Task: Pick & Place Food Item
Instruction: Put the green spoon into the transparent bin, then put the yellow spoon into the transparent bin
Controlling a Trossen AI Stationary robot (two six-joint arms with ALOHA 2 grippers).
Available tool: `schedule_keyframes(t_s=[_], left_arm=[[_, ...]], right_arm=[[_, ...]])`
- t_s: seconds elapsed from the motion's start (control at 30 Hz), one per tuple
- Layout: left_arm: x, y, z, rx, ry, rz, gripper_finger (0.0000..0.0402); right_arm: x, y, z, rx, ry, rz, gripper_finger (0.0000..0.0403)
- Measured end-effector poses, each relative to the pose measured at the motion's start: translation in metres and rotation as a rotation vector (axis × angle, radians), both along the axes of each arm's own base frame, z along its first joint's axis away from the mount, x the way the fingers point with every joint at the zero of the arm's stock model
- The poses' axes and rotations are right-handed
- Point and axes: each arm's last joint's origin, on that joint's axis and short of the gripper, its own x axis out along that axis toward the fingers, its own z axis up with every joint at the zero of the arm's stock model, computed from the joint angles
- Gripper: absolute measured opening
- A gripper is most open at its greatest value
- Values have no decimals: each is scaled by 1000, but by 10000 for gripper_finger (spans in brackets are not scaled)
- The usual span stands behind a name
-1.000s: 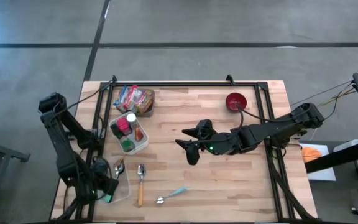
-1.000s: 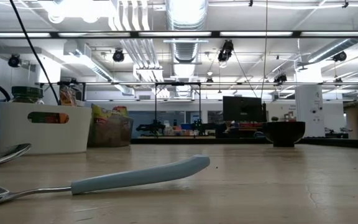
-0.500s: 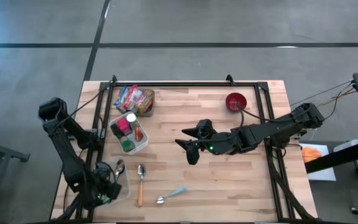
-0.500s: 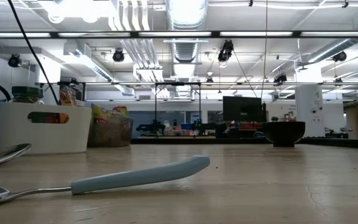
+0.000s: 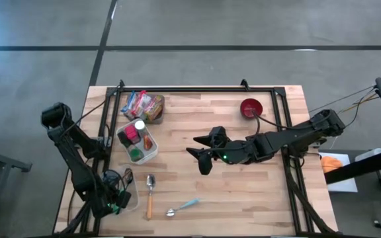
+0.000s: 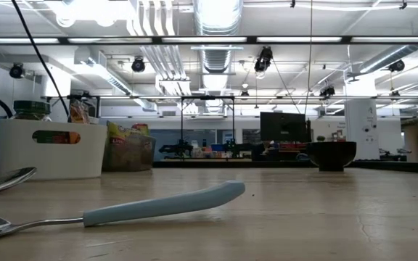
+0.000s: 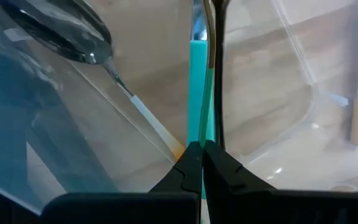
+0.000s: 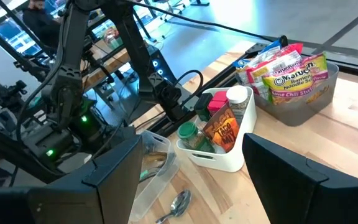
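Note:
My left gripper (image 5: pixel 116 200) points down into a clear plastic tub (image 5: pixel 131 196) at the table's near left corner, shut on a thin teal-handled utensil (image 7: pixel 196 93). A metal spoon (image 7: pixel 61 28) lies in the same tub (image 7: pixel 303 99). Food stands farther back: ramen packets in a grey bin (image 5: pixel 144 104) and jars in a white caddy (image 5: pixel 137 140). My right gripper (image 5: pixel 200 160) hangs open above the table's middle, with nothing between its fingers (image 8: pixel 114 174). My left gripper pinches the teal utensil's near end (image 7: pixel 195 140) between its two shut fingertips, coming from above and pointing down. The utensil runs on below the fingers into the tub, roughly in line with them. Whether its far end rests on the tub's floor cannot be told.
A wooden-handled spoon (image 5: pixel 149 195) and a blue-handled spoon (image 5: pixel 182 206) lie on the table near the front edge, right of the tub. A red bowl (image 5: pixel 251 107) stands at the far right. A black frame (image 5: pixel 197 90) runs around the tabletop.
My left gripper has sunk straight down into the clear tub with the teal utensil, staying shut.

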Motion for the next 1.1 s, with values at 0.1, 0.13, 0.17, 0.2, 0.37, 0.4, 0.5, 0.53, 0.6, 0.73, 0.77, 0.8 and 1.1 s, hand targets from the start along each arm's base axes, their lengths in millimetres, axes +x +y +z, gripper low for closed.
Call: schedule_keyframes(t_s=[0.1,0.13,0.17,0.2,0.37,0.4,0.5,0.53,0.6,0.73,0.77,0.8,1.1], left_arm=[[0,0,-1,3,0,1,0],[0,1,-1,3,0,1,0],[0,1,-1,4,0,1,0],[0,1,-1,4,-1,2,0],[0,1,-1,5,-3,2,0],[0,1,-1,5,-3,1,1],[0,1,0,-3,-8,-16,10],[0,1,1,-7,-10,-23,16],[0,1,2,-15,-11,-31,37],[0,1,4,-25,-13,-32,92],[0,2,5,-31,-16,-32,107],[-1,2,6,-37,-18,-31,123],[3,14,44,-107,-205,50,227]], right_arm=[[0,0,0,0,1,1,271],[0,0,0,-1,1,4,271],[0,0,0,2,2,12,271],[0,0,0,4,3,19,271],[0,1,0,5,4,24,271],[0,1,0,5,4,24,271],[0,1,0,5,4,25,271],[0,1,0,6,4,25,271],[0,1,0,6,4,25,271],[0,1,0,6,4,27,271],[0,1,0,6,4,28,271],[0,1,0,6,4,28,271],[0,2,0,15,7,53,271]])
